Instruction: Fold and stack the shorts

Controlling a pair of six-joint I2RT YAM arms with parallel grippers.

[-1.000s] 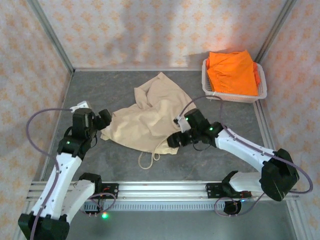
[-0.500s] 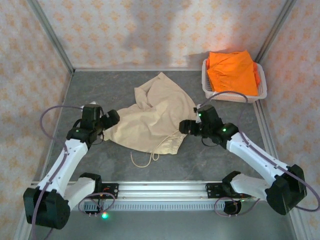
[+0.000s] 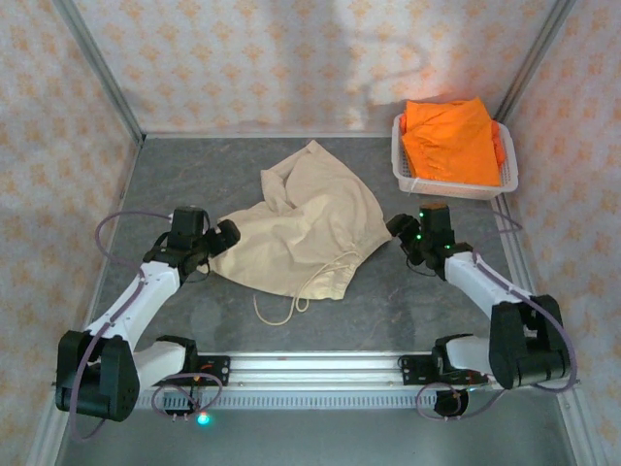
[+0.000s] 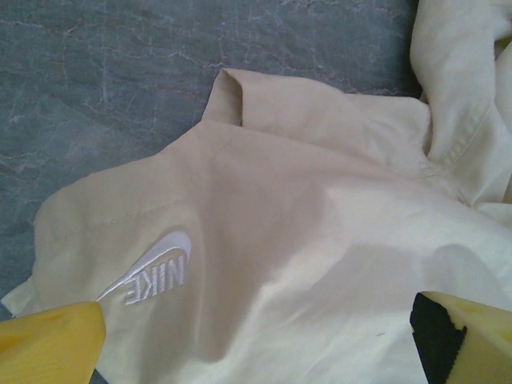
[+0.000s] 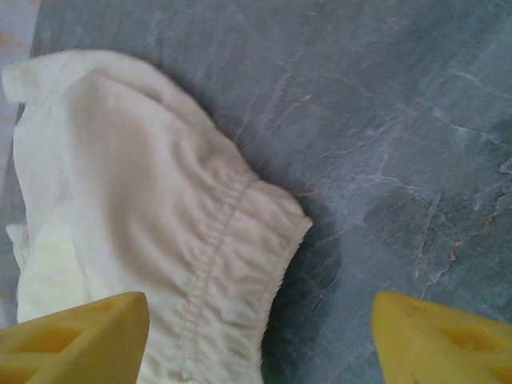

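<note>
The beige shorts (image 3: 301, 228) lie rumpled in the middle of the grey table, their white drawstring (image 3: 287, 303) trailing toward the front. My left gripper (image 3: 225, 236) stands open at their left edge; in the left wrist view its yellow fingertips (image 4: 52, 344) sit wide apart over beige cloth (image 4: 320, 240) with a white Nike logo (image 4: 152, 268). My right gripper (image 3: 398, 229) is open just right of the shorts. In the right wrist view the gathered elastic waist (image 5: 208, 248) lies between its spread fingers (image 5: 444, 340), ungripped. Orange shorts (image 3: 451, 141) fill the basket.
A white perforated basket (image 3: 456, 187) stands at the back right against the patterned walls. Bare grey table surface (image 3: 194, 175) runs along the back left and in front of the shorts. A metal rail (image 3: 310, 364) crosses the near edge.
My right gripper has travelled right and back, away from the lower waist edge; the shorts' right side lies much as before. My left gripper has shifted slightly right and opened wider. The drawstring slid left.
</note>
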